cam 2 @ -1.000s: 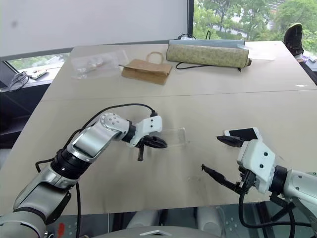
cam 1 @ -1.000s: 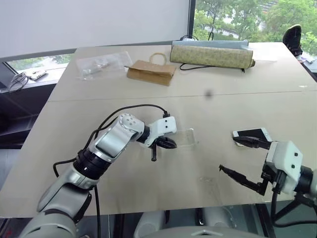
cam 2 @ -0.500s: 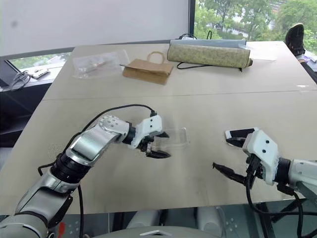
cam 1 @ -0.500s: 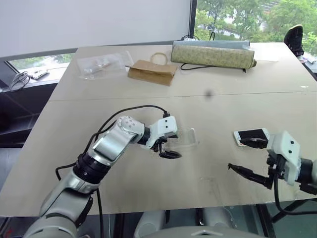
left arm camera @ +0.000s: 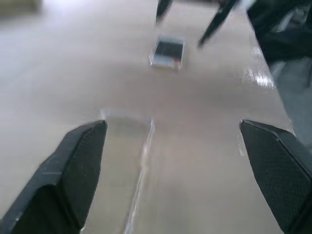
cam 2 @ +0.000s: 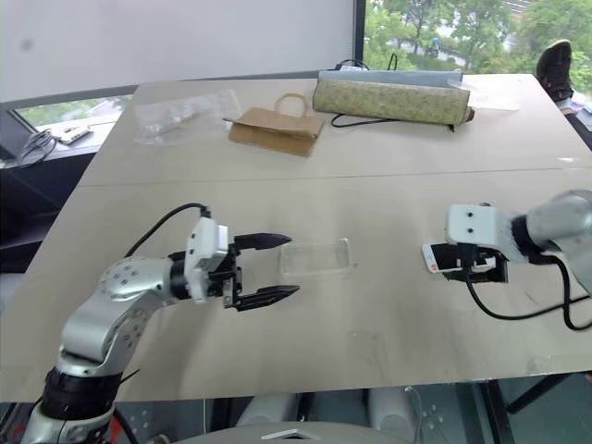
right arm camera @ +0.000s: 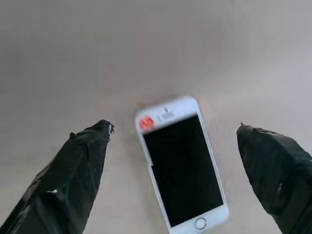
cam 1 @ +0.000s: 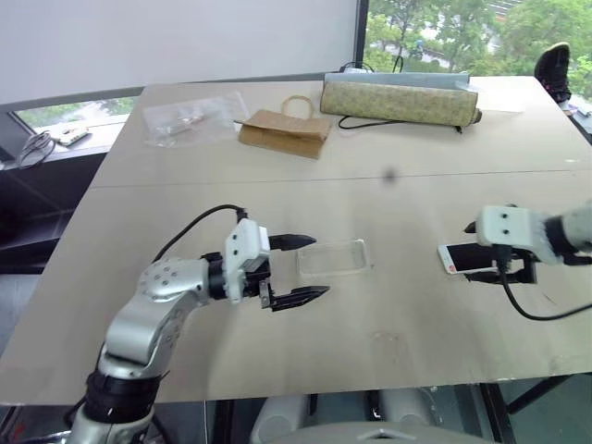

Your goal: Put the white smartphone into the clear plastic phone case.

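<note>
Two grippers, both empty and spread wide. Right gripper (right arm camera: 170, 146), at the right of the head view, hangs over the phone (right arm camera: 181, 163) with one black finger on each side of it and clear of it; judged, this is the line-up for a grasp across the phone's narrow width. Phone lies flat, screen up, on the table (cam 1: 388, 199), home button toward the wrist camera, a red mark beside its earpiece. No brand or writing is readable on it.

Left gripper (cam 1: 298, 268), left of centre, points level toward the case (cam 1: 333, 258), just beside it and not touching. Case lies flat at mid-table, well apart from the phone; judged, it is free to slide under pressure, and the left gripper is placed to steady it.

Across the far side of the table: a clear bag (cam 1: 190, 117), a paper bag (cam 1: 282, 132), a patterned roll (cam 1: 400, 100). No legible labels.
</note>
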Robot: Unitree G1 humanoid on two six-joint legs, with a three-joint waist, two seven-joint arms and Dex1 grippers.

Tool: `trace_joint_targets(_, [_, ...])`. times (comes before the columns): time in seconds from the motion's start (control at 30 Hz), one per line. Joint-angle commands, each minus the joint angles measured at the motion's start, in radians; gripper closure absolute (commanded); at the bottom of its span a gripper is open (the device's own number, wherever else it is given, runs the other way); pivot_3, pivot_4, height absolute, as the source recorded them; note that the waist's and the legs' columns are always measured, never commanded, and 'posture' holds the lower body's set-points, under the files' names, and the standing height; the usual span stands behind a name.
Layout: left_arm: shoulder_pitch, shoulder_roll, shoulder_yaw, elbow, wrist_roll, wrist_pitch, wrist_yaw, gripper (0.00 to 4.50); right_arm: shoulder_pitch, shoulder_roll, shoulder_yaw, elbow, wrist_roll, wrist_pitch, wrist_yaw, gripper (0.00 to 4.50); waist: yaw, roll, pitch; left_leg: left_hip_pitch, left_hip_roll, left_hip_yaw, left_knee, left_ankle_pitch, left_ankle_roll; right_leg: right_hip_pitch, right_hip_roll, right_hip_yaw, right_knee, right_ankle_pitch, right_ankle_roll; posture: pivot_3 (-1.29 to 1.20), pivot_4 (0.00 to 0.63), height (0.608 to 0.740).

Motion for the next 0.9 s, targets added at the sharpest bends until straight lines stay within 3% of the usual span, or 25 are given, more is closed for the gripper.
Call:
trace_joint_targets(0.03, [0.041, 0.005, 0.047, -0.089, -0.084, 0.031, 0.039, 0.03, -0.092, 0.03, 0.073, 0.096, -0.086, -0.024, 0.089, 0.0, -0.001, 0.0, 0.0, -0.001, 0.0, 0.0, 0.0, 0.0, 0.0, -0.001, 0.0, -0.001, 0.0, 0.0, 0.0, 0.0, 0.15, 0.74])
trace_joint_targets(0.33, [0.075, 0.041, 0.047, -0.2, -0.159, 0.065, 0.117, 0.03, -0.26, 0.119, 0.174, 0.312, -0.239, -0.12, 0.211, 0.0, -0.001, 0.001, 0.0, -0.004, 0.0, 0.0, 0.0, 0.0, 0.0, -0.004, 0.0, 0.0, 0.001, 0.0, 0.0, 0.0, 0.15, 0.74])
trace_joint_targets(0.8, [0.141, 0.043, 0.042, -0.194, -0.164, 0.013, 0.146, 0.03, -0.249, 0.18, 0.215, 0.456, -0.362, -0.139, 0.256, 0.0, 0.0, 0.0, -0.001, -0.003, -0.001, 0.0, 0.001, 0.0, 0.0, -0.003, 0.0, 0.001, 0.001, 0.0, 0.0, 0.0, 0.15, 0.74])
trace_joint_targets(0.9, [0.148, 0.026, 0.032, -0.186, -0.152, -0.002, 0.17, 0.0, -0.24, 0.182, 0.215, 0.46, -0.37, -0.166, 0.262, 1.3, 0.002, -0.001, -0.001, 0.0, -0.001, 0.0, 0.001, 0.0, 0.0, 0.0, -0.001, 0.0, 0.001, 0.0, 0.0, 0.0, 0.15, 0.74])
